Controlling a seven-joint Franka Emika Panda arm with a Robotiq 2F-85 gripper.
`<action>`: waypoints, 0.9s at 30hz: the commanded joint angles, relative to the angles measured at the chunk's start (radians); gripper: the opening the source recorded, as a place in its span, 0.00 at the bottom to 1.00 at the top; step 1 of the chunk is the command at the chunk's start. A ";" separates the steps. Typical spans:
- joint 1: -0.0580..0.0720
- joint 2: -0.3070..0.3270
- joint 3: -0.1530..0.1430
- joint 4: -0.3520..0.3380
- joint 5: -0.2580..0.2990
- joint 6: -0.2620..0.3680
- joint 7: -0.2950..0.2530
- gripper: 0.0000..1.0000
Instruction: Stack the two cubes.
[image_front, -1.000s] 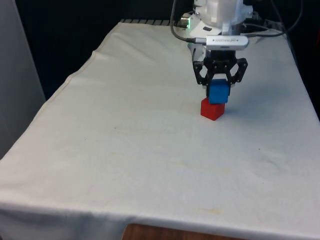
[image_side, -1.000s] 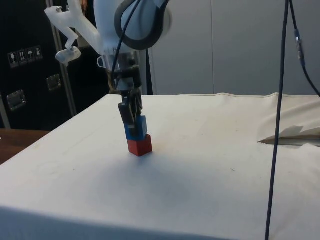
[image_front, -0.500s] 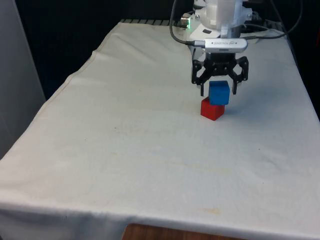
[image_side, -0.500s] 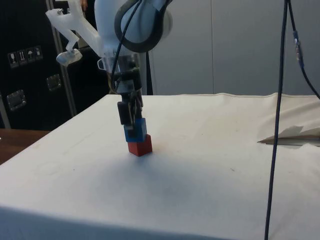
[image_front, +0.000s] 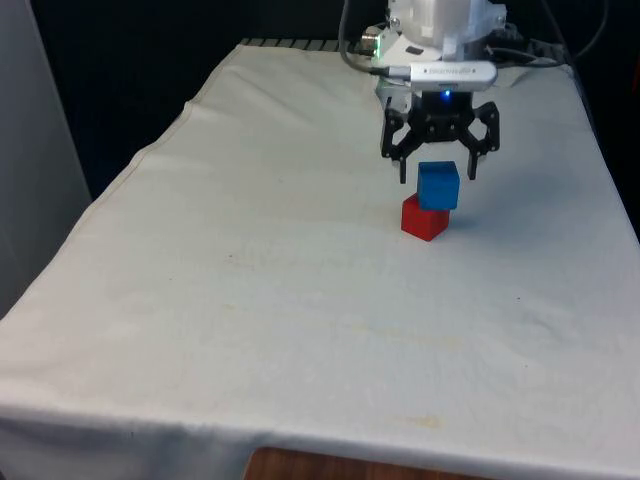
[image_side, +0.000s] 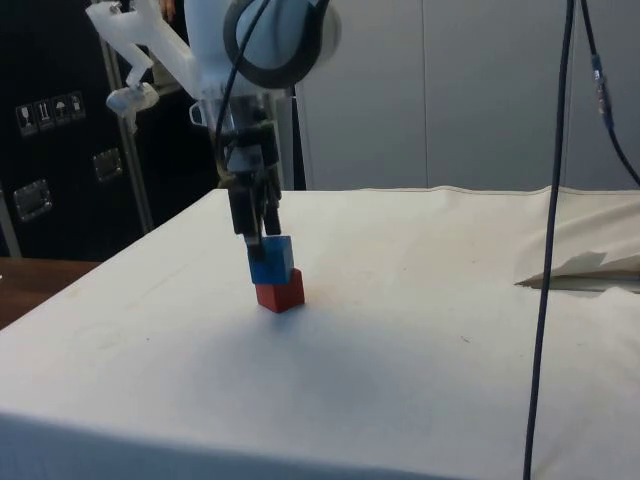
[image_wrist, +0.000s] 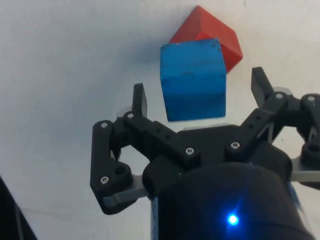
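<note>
- A dark cable (image_side: 548, 240) hangs down in front of the side view, well to the side of the cubes and crossing none of them.
- The white tablecloth (image_front: 250, 300) lies bare across the near half of the table, with only faint creases in it.
- The red cube (image_front: 424, 217) sits on the cloth toward the far end, on the front view's right, turned corner-on to that camera.
- The blue cube (image_front: 438, 185) rests on top of the red one, twisted a little relative to it and overhanging slightly.
- The gripper (image_front: 438, 172) hangs just above the blue cube, its jaws spread wide with one finger on either side of the cube's upper edge and clear of it, gripping nothing.
- In the wrist view, the fingertips (image_wrist: 139, 99) stand apart from the blue cube (image_wrist: 192, 78), with cloth visible between, and the red cube (image_wrist: 214, 37) peeks out from beneath it.
- In the side view the fingers overlap as one dark shape, so their spread cannot be read there; that view does show the blue cube (image_side: 271, 258) seated off-centre on the red cube (image_side: 280, 291).
</note>
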 joint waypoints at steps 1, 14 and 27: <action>0.000 -0.017 0.000 -0.001 0.000 -0.020 0.003 1.00; 0.000 -0.094 -0.006 -0.007 -0.004 -0.081 0.014 1.00; 0.002 -0.174 -0.011 -0.050 -0.008 -0.095 0.026 1.00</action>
